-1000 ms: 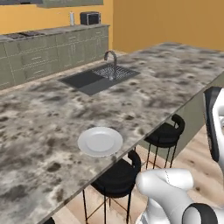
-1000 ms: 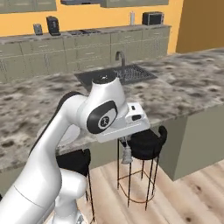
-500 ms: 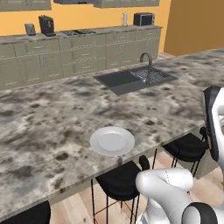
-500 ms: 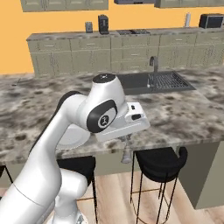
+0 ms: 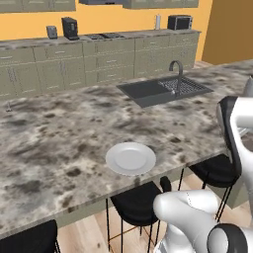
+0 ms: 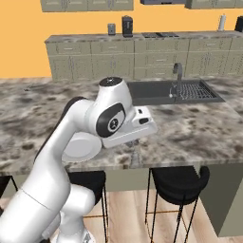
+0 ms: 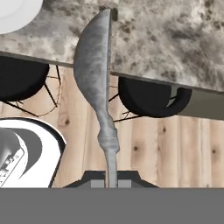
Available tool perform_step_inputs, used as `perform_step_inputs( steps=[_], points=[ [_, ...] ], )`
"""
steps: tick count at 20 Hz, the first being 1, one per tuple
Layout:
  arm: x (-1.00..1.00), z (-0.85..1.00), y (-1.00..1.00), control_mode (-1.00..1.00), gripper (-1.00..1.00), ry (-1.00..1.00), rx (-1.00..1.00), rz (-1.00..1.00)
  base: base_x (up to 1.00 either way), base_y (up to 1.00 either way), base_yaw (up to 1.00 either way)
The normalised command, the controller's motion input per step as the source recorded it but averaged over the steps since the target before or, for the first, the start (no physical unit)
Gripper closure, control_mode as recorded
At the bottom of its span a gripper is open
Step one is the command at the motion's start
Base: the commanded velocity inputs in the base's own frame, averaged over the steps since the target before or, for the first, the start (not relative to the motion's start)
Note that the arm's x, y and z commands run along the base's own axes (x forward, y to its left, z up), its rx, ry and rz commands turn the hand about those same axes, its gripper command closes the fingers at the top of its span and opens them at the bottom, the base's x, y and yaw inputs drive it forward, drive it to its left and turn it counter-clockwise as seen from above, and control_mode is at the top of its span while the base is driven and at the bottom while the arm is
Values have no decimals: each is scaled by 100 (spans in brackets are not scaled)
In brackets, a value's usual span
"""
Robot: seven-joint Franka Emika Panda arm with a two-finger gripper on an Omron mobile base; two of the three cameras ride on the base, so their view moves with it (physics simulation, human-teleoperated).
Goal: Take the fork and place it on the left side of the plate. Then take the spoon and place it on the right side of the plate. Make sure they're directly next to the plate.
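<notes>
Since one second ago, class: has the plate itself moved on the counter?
No. The plate lies by the counter's front edge, on the near side of the sink, as before; the base drove, so the whole picture shifted.

Plate (image 5: 131, 158) lies on counter (image 5: 59, 143), stools (image 5: 136, 202) below.

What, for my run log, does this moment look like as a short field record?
gripper: shut on a grey utensil, apparently the spoon
spoon position: held in the air, its broad end over the counter's front edge
plate: flat on the counter near that edge
stool: under the counter overhang
sink: set into the counter beyond the plate
</notes>
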Motion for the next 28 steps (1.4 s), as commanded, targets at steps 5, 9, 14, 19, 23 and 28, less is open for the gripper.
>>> perform_step_inputs(
  steps=[5, 9, 14, 19, 23, 28],
  points=[
    [84, -30, 62, -100, 100, 1, 0, 0, 0, 0, 0],
    [78, -38, 63, -100, 100, 1, 2, 0, 0, 0, 0],
    [63, -47, 42, -100, 100, 2, 3, 0, 0, 0, 0],
    [23, -49, 4, -100, 100, 11, -1, 0, 0, 0, 0],
    [45, -45, 20, -100, 100, 7, 0, 0, 0, 0, 0],
    [49, -41, 36, -100, 100, 8, 0, -1, 0, 0, 0]
  ],
)
